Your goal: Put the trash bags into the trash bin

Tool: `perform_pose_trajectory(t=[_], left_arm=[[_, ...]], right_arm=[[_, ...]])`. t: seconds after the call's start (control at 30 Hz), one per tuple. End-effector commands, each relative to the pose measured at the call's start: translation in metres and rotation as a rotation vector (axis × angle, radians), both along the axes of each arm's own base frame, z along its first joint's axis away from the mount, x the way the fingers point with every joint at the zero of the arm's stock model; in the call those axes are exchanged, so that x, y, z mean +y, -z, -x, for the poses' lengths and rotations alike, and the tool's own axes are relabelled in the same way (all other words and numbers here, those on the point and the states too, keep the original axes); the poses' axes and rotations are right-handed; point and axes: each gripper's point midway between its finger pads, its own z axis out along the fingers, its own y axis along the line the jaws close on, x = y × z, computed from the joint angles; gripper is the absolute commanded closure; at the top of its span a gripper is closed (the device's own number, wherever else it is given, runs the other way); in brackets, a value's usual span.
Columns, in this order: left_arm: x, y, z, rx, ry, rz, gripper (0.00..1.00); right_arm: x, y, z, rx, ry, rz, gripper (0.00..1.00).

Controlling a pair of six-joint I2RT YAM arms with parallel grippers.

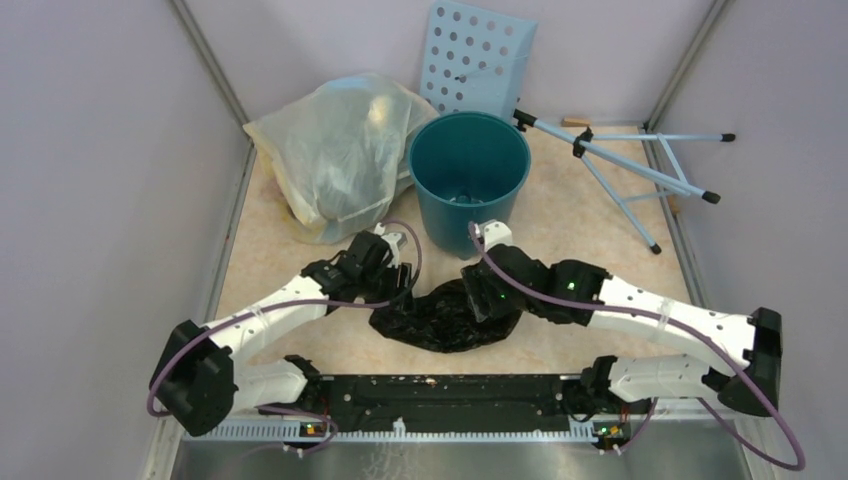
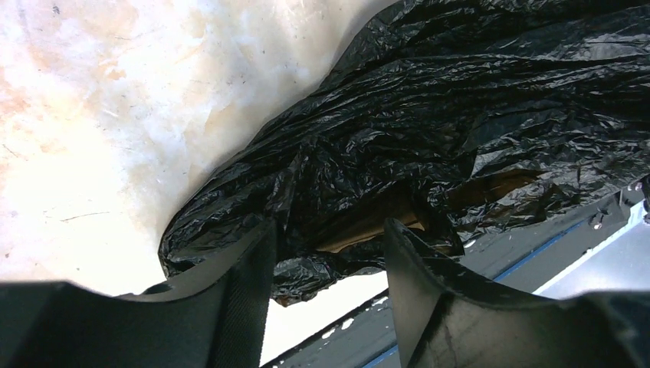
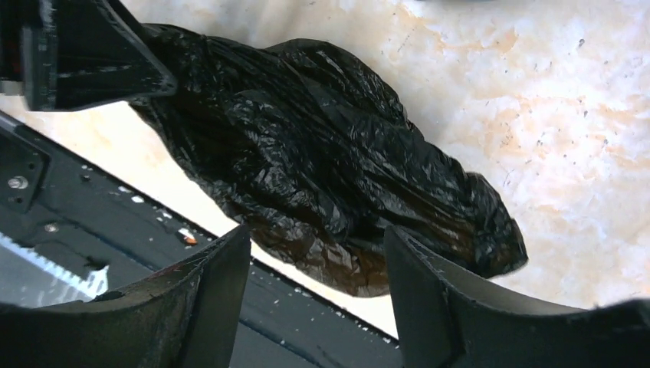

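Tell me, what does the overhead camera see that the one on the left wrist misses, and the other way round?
Only the overhead view shows the teal trash bin, the bulging translucent bag, the holed pale blue panel and both arms. Only the left wrist view shows the left gripper up close, fingers spread, and a brownish patch among black folds. Both show the crumpled black trash bag lying on the table.

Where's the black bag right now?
Top view: crinkled glossy black plastic bag lies between the left end effector and right end effector, on the near side of the round teal plastic bin.
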Motion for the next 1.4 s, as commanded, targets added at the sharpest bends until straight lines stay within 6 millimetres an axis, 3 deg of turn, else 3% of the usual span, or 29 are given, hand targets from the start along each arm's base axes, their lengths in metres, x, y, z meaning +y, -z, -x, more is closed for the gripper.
perform_pose_trajectory(t=[0.0, 0.23, 0.37, 0.43, 0.5, 0.53, 0.6, 0.7, 0.77, 0.9, 1.23, 1.37], left_arm=[[0.000, -0.017, -0.004, -0.059, -0.018, 0.043, 0.42], [0.010, -0.028, 0.006, -0.041, -0.065, 0.041, 0.47], [0.015, -0.035, 0.020, 0.025, -0.124, 0.058, 0.46], [0.017, -0.041, 0.028, 0.074, -0.170, 0.072, 0.41], [0.019, -0.045, 0.035, 0.129, -0.225, 0.084, 0.37], [0.018, -0.046, 0.039, 0.159, -0.242, 0.094, 0.35], [0.014, -0.050, 0.045, 0.218, -0.278, 0.127, 0.28], [0.001, -0.058, 0.051, 0.288, -0.298, 0.206, 0.13], [-0.007, -0.066, 0.052, 0.318, -0.305, 0.266, 0.09], [-0.015, -0.081, 0.049, 0.330, -0.351, 0.350, 0.11], [0.003, -0.053, 0.056, 0.344, -0.448, 0.296, 0.21], [0.017, -0.042, 0.057, 0.341, -0.503, 0.224, 0.21]], right_arm=[[0.019, 0.003, -0.010, -0.058, -0.071, 0.027, 0.36], [0.042, 0.050, -0.012, -0.030, -0.223, 0.126, 0.39], [0.050, 0.064, -0.014, -0.018, -0.248, 0.152, 0.42], [0.053, 0.069, -0.015, -0.012, -0.243, 0.157, 0.52], [0.055, 0.070, -0.017, -0.007, -0.233, 0.160, 0.74], [0.057, 0.067, -0.016, -0.005, -0.231, 0.150, 0.83], [0.065, 0.051, -0.015, -0.006, -0.231, 0.092, 0.91], [0.076, 0.022, -0.010, -0.011, -0.229, -0.025, 0.99], [0.080, 0.005, -0.008, -0.012, -0.214, -0.091, 1.00], [0.082, -0.021, -0.006, -0.011, -0.170, -0.187, 1.00], [0.074, -0.026, 0.001, 0.014, -0.125, -0.248, 1.00], [0.070, -0.024, 0.002, 0.021, -0.098, -0.257, 1.00]])
